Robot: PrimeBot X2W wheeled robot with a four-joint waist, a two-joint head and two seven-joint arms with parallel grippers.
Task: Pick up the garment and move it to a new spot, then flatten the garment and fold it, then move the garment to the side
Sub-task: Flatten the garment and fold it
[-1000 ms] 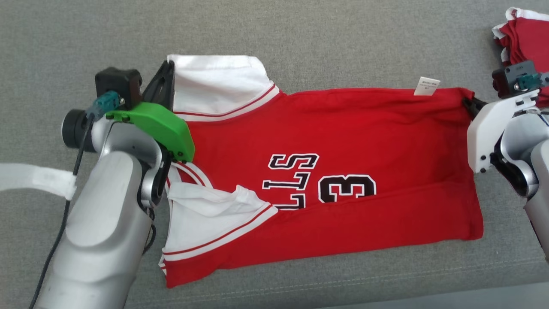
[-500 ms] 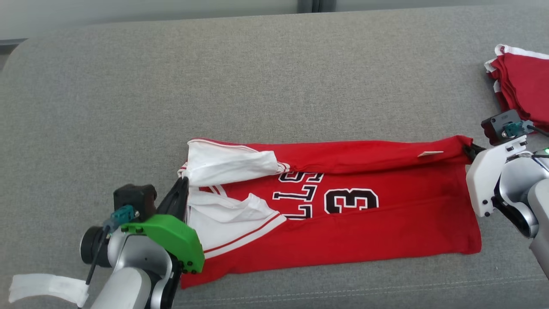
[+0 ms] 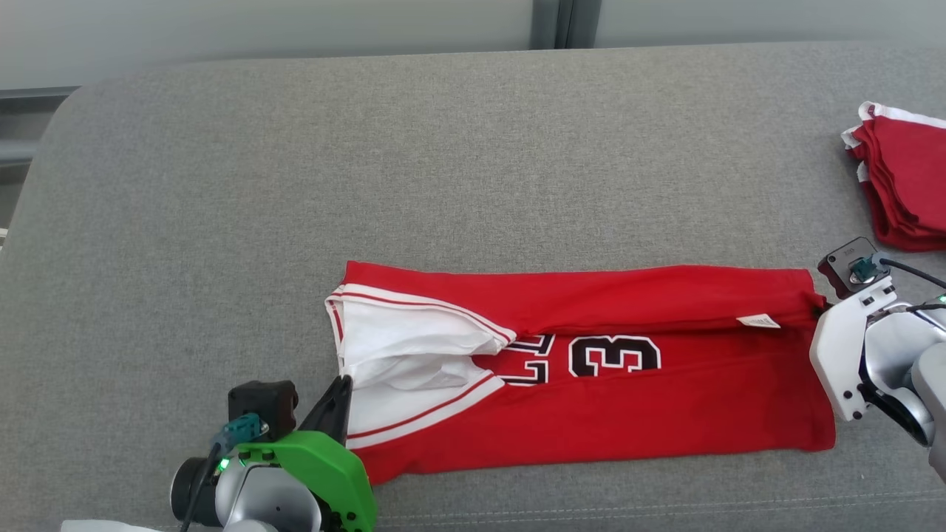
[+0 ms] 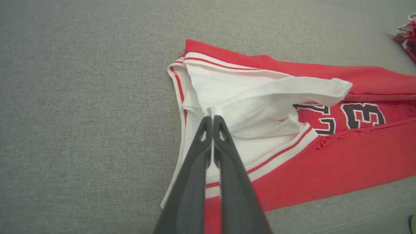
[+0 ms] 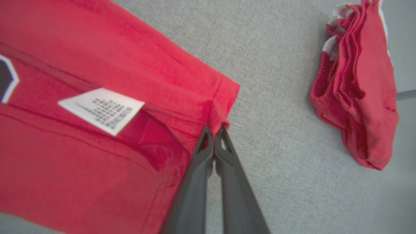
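Jersey [image 3: 628, 414], red w/ white sleeves, lies lengthwise on grey couch [image 3: 295, 185]. Its far long edge is folded over onto its middle, partly covering the black no. L gripper [image 4: 211, 117] is at jersey's sleeve end, fingers clamped on white fabric there. R gripper [image 5: 215, 128] is at the opp. end, pinching the red hem corner of the folded-over layer, near the tag [image 3: 758, 321]. Pile [image 3: 905, 192] of red clothes sits beyond jersey's hem end, well apart.
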